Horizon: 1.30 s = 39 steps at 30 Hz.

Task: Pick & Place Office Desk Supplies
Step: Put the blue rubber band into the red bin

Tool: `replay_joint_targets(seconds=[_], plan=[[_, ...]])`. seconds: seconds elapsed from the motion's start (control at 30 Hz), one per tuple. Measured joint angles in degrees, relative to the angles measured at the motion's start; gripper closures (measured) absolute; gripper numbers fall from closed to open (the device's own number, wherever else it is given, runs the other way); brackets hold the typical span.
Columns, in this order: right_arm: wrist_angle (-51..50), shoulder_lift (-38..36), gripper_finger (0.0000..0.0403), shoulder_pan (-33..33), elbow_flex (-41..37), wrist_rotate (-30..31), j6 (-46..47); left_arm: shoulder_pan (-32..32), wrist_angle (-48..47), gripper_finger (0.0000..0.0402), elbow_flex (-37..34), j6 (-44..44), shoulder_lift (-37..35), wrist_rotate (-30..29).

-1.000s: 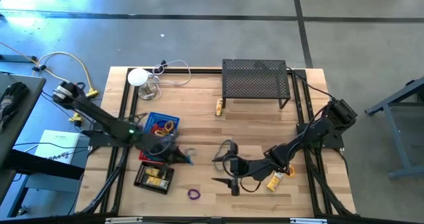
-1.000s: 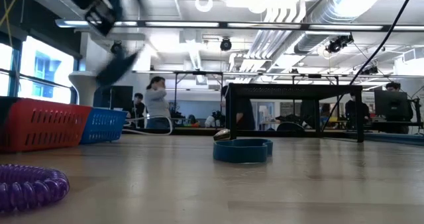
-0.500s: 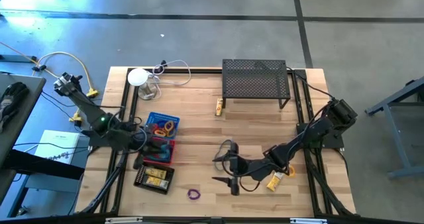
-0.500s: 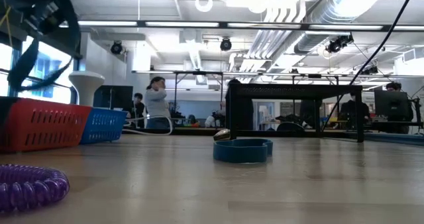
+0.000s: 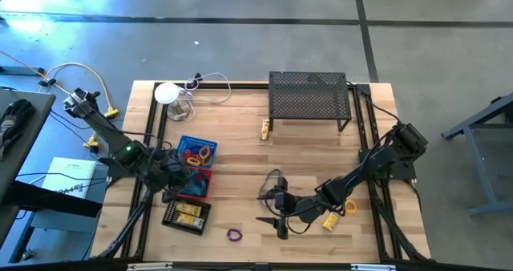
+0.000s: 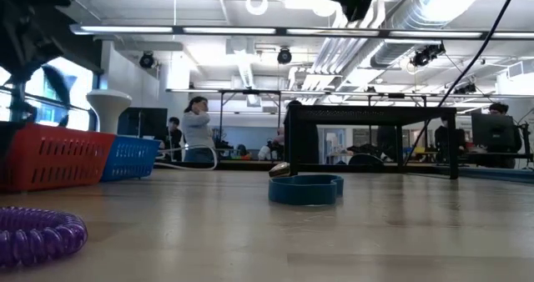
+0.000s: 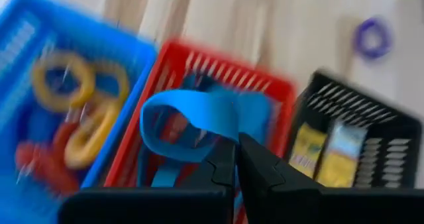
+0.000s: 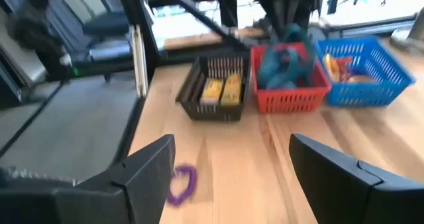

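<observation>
On my left, the left gripper (image 5: 178, 175) hangs over the red bin (image 5: 195, 182), its fingers (image 7: 222, 171) clenched on a blue loop (image 7: 189, 121). From its wrist camera I see the loop pinched at one edge, dangling above the red bin's inside, where more blue shows. Next to the red bin, on the far side, sits the blue bin (image 5: 195, 151) with orange rings (image 7: 63, 81) in it. On the near side sits the black bin (image 5: 187, 215), which has yellow tubes (image 7: 330, 159) lying in it. The three bins touch or nearly touch in a row along the left half of the table (image 5: 240, 127).

A purple ring (image 5: 234, 236) lies loose on the wood near the front edge, right of the black bin. In the low view it is blurred at the near left corner. Another blue loop (image 6: 306, 188) lies flat mid-table in the low view.

Farther right, the right gripper (image 5: 276, 212) is stretched out well above the front middle of the table, its fingers (image 8: 334, 168) spread wide and holding nothing. A yellow tube (image 5: 332, 219) lies just beside that arm, and another small yellow piece (image 5: 264, 128) stands by the left foot of the mesh shelf (image 5: 309, 96) at the back. A white round device (image 5: 167, 93) with its cable sits at the back left corner.
</observation>
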Motion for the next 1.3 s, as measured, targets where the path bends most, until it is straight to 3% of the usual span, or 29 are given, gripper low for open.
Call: replay_joint_targets(seconds=[0.13, 0.3, 0.6, 0.9, 1.3], plan=[[0.11, 1.94, 0.0118, 0.0, -0.02, -0.7, 0.96, 0.0, -8.04, 0.0401, 1.94, -7.13, 3.61, 6.32], [0.43, 2.68, 0.0118, -0.39, -0.04, -0.8, 1.38, 0.0, -8.93, 0.0401, 2.14, -10.05, 9.89, 16.26], [1.38, 2.68, 0.0118, -0.44, -0.02, -0.83, 1.07, 7.23, -7.33, 0.0401, 3.48, 1.03, 21.71, 17.7], [1.4, 2.68, 0.0118, -0.44, -0.02, -0.83, 1.25, 14.71, -7.51, 0.0397, 7.28, 8.32, 24.47, 17.47], [0.92, 2.68, 0.0118, -0.39, 0.0, -5.24, 1.38, 12.13, -8.21, 0.0284, 7.28, 4.38, 24.47, 17.03]])
